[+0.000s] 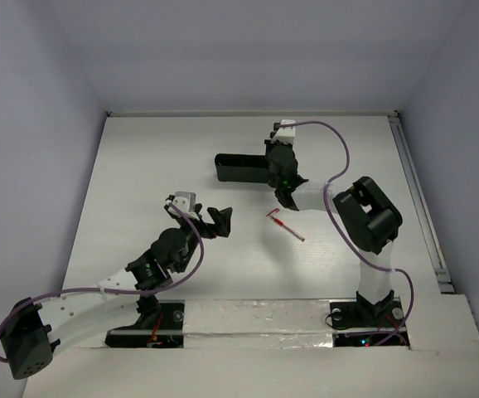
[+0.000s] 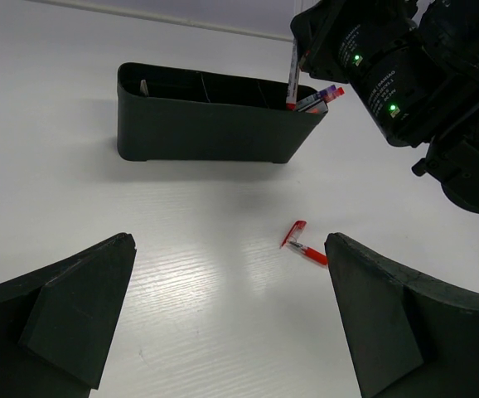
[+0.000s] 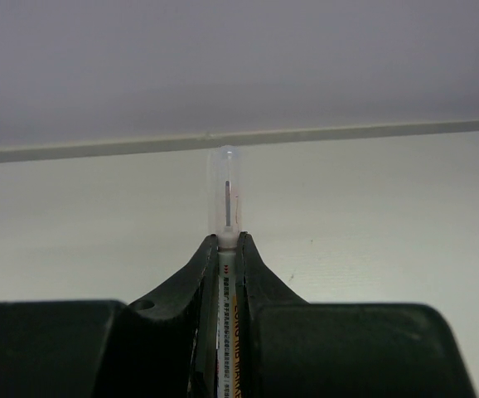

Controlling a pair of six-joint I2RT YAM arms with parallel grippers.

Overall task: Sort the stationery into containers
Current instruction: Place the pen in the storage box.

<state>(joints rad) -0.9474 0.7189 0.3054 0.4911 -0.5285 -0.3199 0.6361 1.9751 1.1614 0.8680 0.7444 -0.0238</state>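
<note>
One loose pen [image 1: 287, 225] lies on the counter [image 1: 140, 182], at three o'clock from the left pincer [image 1: 219, 220], which gapes wide and empty. The tray [image 2: 206, 128] already holds a stowed pen [image 2: 324, 96]; the right pincer [image 3: 225, 249] clamps a third pen [image 3: 227, 186] upright over its right end.

black tray [image 1: 238, 169]: far centre | red pen [image 1: 287, 225]: loose on table [image 1: 152, 166]

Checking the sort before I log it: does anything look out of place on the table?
One red pen lies loose on the table, apart from the black tray on its near side, not yet sorted. The right gripper is shut on a second pen. Nothing looks spilled or damaged.
</note>
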